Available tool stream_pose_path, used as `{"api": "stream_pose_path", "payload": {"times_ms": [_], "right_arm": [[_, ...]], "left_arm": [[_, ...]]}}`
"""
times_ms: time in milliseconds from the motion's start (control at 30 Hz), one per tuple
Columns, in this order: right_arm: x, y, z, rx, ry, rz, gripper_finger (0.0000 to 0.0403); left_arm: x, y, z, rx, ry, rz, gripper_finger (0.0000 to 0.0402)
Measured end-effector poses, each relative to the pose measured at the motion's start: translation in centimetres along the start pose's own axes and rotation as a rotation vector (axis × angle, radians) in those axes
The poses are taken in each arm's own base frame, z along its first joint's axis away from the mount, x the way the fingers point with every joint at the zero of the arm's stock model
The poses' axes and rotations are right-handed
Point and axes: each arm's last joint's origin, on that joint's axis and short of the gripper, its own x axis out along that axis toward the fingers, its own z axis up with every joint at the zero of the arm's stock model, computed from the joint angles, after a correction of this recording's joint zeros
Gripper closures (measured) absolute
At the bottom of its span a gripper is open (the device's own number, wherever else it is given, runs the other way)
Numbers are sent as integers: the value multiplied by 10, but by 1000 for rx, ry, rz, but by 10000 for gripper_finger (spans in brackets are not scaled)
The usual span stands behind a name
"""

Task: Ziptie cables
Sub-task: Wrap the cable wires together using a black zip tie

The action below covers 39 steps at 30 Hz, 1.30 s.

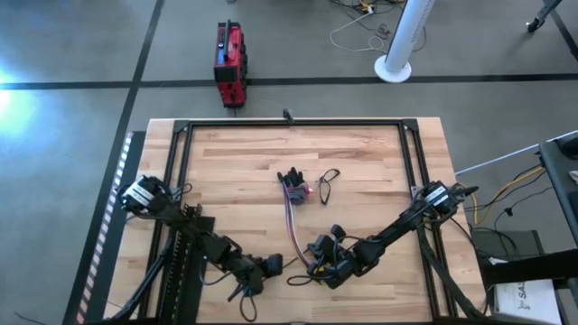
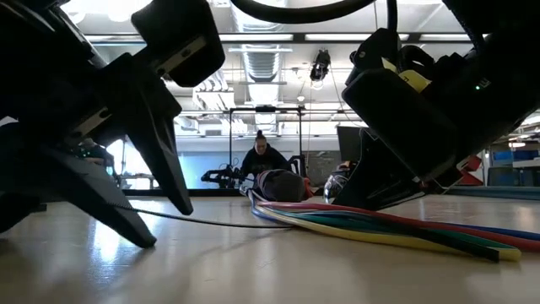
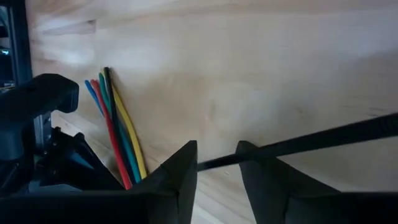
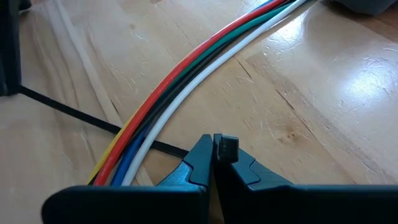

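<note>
One cable bundle (image 1: 293, 212), one ziptie (image 3: 323, 140), two arms.

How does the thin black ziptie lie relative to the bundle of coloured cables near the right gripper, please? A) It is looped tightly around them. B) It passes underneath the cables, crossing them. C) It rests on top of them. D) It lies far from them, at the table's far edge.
B: in the right wrist view the ziptie runs flat on the table up to the cables, vanishes beneath them and reappears on the other side near the right gripper.
</note>
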Motion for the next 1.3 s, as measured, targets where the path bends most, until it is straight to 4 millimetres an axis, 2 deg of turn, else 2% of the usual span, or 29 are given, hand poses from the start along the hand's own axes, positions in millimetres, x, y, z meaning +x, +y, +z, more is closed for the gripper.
{"api": "stream_pose_path", "payload": {"times_ms": [233,667,1300], "right_arm": [[0,0,0,3,1,1,403],[0,0,0,3,5,4,403],[0,0,0,3,6,4,403]], "left_arm": [[-3,1,0,-2,13,1,288],[-12,5,3,-72,-2,6,339],[-16,5,3,-145,3,-8,354]]}}
